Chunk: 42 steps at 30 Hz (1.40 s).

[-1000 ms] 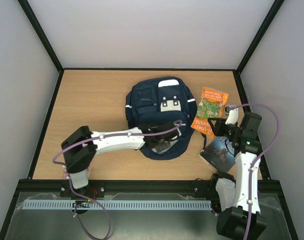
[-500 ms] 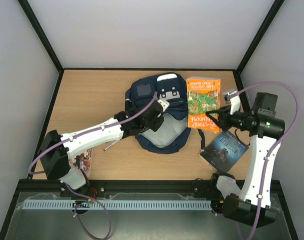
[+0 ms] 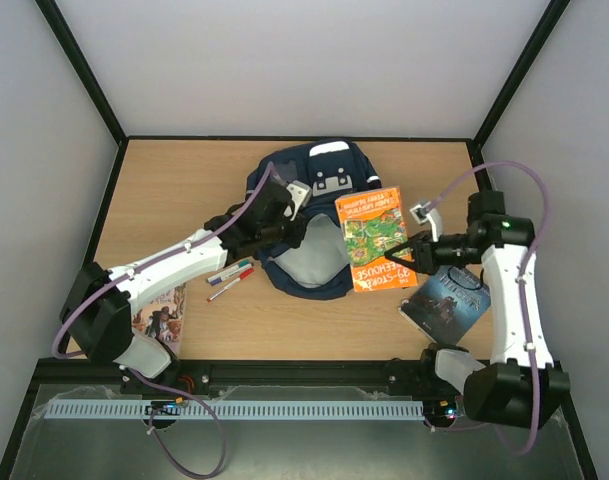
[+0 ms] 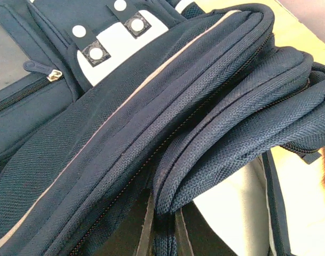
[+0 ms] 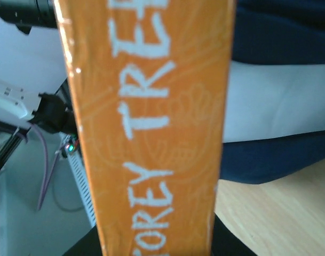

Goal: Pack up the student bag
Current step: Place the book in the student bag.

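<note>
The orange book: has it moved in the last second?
Yes. The orange book, held by the right gripper, has moved left, away from the table's right edge, and now overlaps the student bag.

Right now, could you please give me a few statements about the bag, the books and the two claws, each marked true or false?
1. The right claw grips the orange book. True.
2. The orange book is fully inside the student bag. False: it is outside, held at the bag's right side.
3. The left claw hangs open over bare wood. False: it is shut on a fold of the student bag's fabric.
4. A dark book lies on the table beside the right arm. True.
5. The markers lie to the right of the dark book. False: they lie on the table left of the student bag.
</note>
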Available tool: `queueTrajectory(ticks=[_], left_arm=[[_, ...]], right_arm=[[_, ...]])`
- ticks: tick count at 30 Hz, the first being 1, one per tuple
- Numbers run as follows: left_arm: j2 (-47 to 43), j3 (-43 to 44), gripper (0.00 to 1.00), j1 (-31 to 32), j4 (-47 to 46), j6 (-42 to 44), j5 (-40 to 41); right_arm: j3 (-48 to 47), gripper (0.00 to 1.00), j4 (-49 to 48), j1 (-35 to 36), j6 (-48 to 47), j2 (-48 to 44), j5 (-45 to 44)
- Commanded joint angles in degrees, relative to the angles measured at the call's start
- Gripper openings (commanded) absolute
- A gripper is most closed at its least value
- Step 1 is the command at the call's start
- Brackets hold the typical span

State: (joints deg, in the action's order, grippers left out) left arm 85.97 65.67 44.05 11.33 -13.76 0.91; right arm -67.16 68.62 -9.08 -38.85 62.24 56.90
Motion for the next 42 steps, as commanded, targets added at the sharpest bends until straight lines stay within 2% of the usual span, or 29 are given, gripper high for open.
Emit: queueTrajectory(ticks=[1,8,19,23,27,32,36,39,42], left_arm=[[-2.19,-0.83,0.02,-0.54,-6.09,-2.09,-0.23],[-1.72,-2.6,0.02,-2.53,-9.13,-4.21,-2.46],[-1.76,-3.29,0.02,-4.15,-11.2,-3.93,-3.44],[-2.57,-3.11,0.02,-4.23,-12.57,-4.16,-3.25],[-4.68,-3.44,0.02,-4.07,-14.57,-5.02,-3.02],[-7.19,-4.47,0.02,-1.49,-15.89,-4.96,0.16],[-8.44,-5.82,0.02,1.3,-17.55,-5.13,3.88],[-8.42,-5.9,0.02,2.73,-17.7,-5.39,5.35],[-8.9,-6.27,0.02,4.22,-17.88,-5.4,7.15]], right_arm=[[1.78,0.01,-0.11,7.08,0.22,0.6,2.03],[6.68,0.01,-5.5,17.81,0.44,3.53,-1.7],[15.04,0.01,-17.32,24.99,7.12,6.86,-2.06],[14.11,0.01,-18.66,28.39,10.27,12.58,-3.05],[13.66,0.01,-20.66,30.06,13.71,17.84,-2.26],[12.51,0.01,-19.34,32.09,13.47,22.65,-2.31],[12.45,0.01,-24.17,32.08,19.61,23.64,-5.74],[11.69,0.01,-27.59,31.11,23.99,25.22,-2.63],[8.67,0.01,-25.87,30.34,24.32,31.16,1.42]])
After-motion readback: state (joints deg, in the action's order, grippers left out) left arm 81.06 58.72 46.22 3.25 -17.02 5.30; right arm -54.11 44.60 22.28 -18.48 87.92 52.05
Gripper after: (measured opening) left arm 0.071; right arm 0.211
